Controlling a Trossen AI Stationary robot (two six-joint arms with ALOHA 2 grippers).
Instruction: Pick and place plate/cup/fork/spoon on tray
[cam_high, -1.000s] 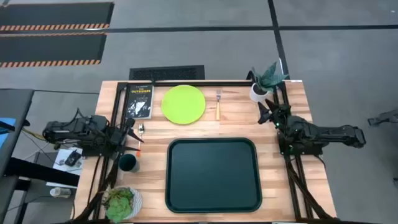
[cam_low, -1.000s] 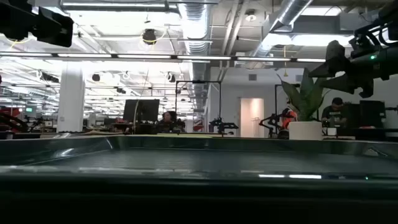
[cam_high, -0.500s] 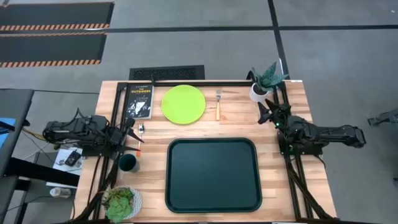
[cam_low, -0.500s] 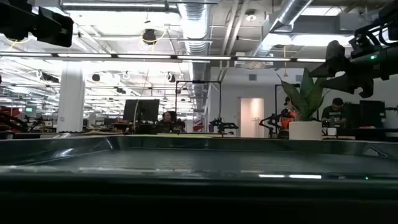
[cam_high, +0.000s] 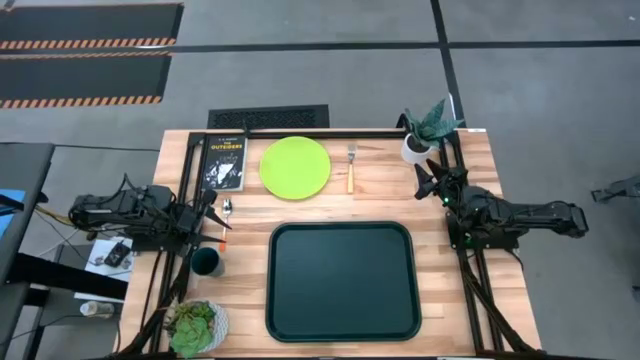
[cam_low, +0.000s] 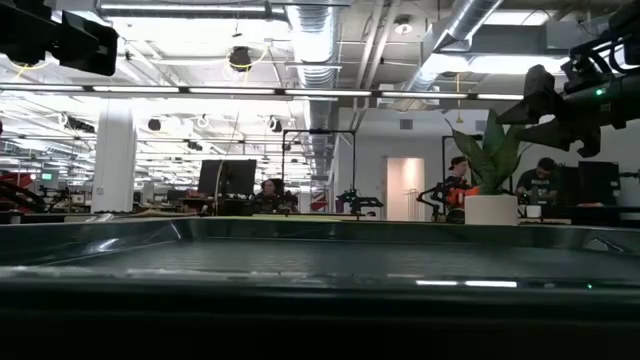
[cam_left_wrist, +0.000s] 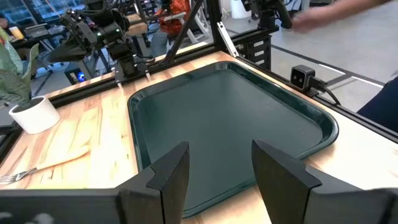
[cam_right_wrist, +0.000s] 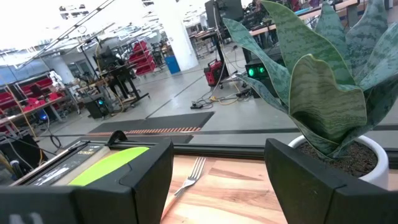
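Left tool (cam_high: 212, 212) over the counter's (cam_high: 380, 205) left edge, fingers (cam_left_wrist: 168, 177) apart, holding nothing. Right tool (cam_high: 424, 178) near the far right corner, fingers (cam_right_wrist: 311, 180) apart, empty.

Tray (cam_high: 342, 281) bare, toward the near edge, centred. Plate (cam_high: 295, 166) by the far edge, beside a black book (cam_high: 224, 161). Fork (cam_high: 351, 167) just right of the plate. Spoon (cam_high: 226, 213) at the left edge under the left tool, partly hidden, apparently clear of the fingers. Cup (cam_high: 206, 262) nearer the near left corner. White potted plant (cam_high: 418, 141) in the far right corner.
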